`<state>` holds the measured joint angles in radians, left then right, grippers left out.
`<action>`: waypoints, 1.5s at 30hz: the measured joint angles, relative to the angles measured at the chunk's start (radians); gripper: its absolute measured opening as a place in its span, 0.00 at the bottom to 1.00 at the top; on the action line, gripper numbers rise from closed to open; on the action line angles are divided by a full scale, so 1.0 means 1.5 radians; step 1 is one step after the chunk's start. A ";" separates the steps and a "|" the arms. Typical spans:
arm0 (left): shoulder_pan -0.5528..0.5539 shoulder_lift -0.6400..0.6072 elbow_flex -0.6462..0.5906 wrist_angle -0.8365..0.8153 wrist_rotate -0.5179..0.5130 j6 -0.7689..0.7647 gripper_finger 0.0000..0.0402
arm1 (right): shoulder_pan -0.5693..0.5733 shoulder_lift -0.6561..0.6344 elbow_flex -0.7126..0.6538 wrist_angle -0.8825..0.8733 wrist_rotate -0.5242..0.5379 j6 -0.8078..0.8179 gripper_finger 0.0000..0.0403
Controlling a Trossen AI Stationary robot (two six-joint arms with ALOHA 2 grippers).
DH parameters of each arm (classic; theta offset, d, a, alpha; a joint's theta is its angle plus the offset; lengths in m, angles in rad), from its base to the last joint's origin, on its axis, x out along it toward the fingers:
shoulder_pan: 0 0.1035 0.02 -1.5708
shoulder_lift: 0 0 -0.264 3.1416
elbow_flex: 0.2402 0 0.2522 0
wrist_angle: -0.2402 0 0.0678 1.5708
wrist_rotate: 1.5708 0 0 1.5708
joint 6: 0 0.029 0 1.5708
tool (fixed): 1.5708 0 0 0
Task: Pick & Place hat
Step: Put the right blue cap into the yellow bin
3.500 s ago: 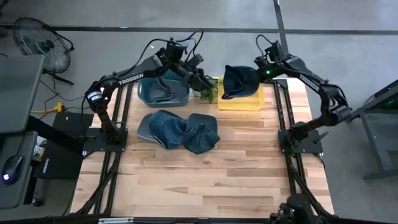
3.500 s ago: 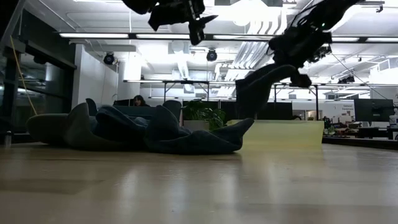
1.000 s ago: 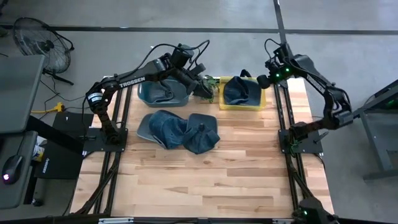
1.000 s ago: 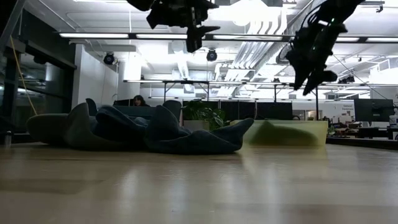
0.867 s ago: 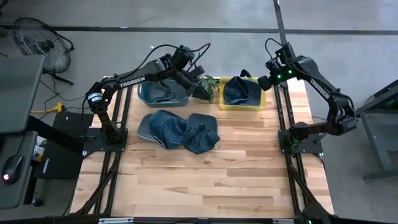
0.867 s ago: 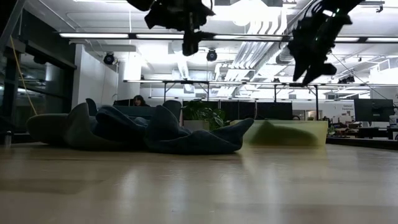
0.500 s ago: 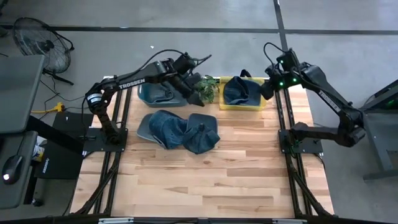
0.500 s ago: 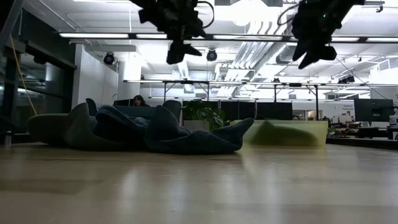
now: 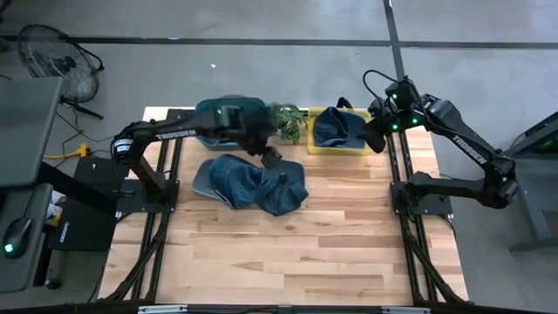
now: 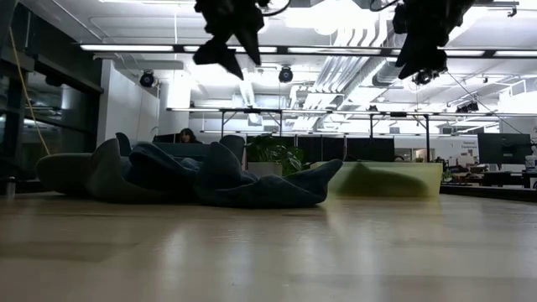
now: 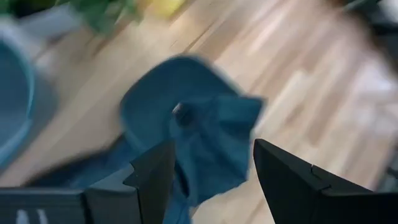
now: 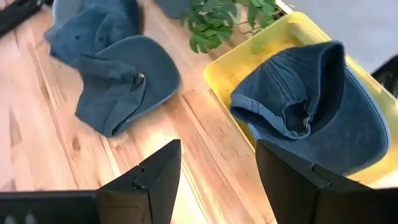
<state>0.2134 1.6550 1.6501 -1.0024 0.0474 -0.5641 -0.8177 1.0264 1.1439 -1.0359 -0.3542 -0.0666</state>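
High view: a yellow bin (image 9: 321,146) sits at the far edge of the wooden worktop (image 9: 288,235), holding one blue hat (image 9: 338,128) that fills most of it. Left of it a small green plant (image 9: 292,124), then a grey-blue tub (image 9: 209,138), largely covered by the left arm; its contents cannot be told. A pile of blue hats (image 9: 251,181) lies on the worktop just in front of the tub and plant, its long axis running left to right. The left hand (image 9: 269,157) hovers over the pile's far edge. The right hand (image 9: 373,139) hangs at the bin's right end. The whole near half of the worktop is bare.

Low view: the pile (image 10: 180,176) lies flat on the worktop, the bin (image 10: 386,179) to its right, both hands high above them.

Left wrist view: the fingers (image 11: 152,174) stand apart, empty, above a hat's crown with its top button (image 11: 181,114).

Right wrist view: the fingers (image 12: 158,171) stand apart, empty; the hat in the bin (image 12: 311,102) lies with its opening turned sideways, away from the plant (image 12: 217,22).
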 joint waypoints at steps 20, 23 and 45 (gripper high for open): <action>-0.241 0.103 0.001 -0.064 -0.280 -0.410 0.54 | 0.057 0.000 0.000 0.000 -0.048 -0.106 0.50; -0.254 0.136 0.000 -0.088 -0.281 -0.477 0.54 | 0.062 0.000 0.000 0.000 -0.048 -0.108 0.50; -0.254 0.229 0.002 -0.107 -0.280 -0.553 0.54 | 0.062 0.000 -0.001 -0.011 -0.048 -0.102 0.50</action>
<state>-0.1683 1.9982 1.6531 -1.1624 -0.3730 -1.3929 -0.7242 1.0267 1.1431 -1.0531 -0.4263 -0.2199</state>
